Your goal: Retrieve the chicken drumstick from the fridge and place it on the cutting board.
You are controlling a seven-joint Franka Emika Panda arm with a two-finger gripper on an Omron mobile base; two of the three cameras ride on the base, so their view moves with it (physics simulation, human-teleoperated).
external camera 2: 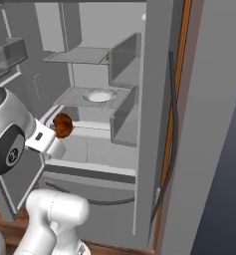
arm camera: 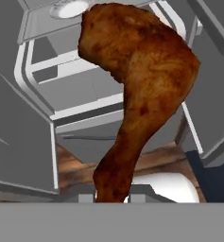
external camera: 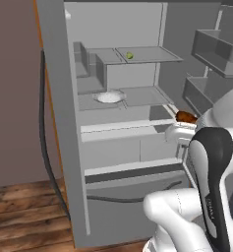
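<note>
The chicken drumstick [arm camera: 137, 80] is reddish-brown and glossy, its plump end up and its thin end down between my fingers. My gripper [arm camera: 111, 196] is shut on it. From the base it shows as a small brown piece [external camera: 187, 117] [external camera 2: 63, 125] at the tip of my gripper [external camera: 185, 123] [external camera 2: 59, 131], just in front of the open fridge [external camera: 64, 123] [external camera 2: 154, 99], level with its lower shelf and drawers. The cutting board is out of view.
A small yellow-green fruit [external camera: 130, 55] lies on the upper shelf and a white dish [external camera: 108, 97] [external camera 2: 99, 95] on the middle one. Door bins [external camera: 216, 49] jut out at the right. A black door handle curves down the side of the fridge over a wooden floor [external camera: 24, 211].
</note>
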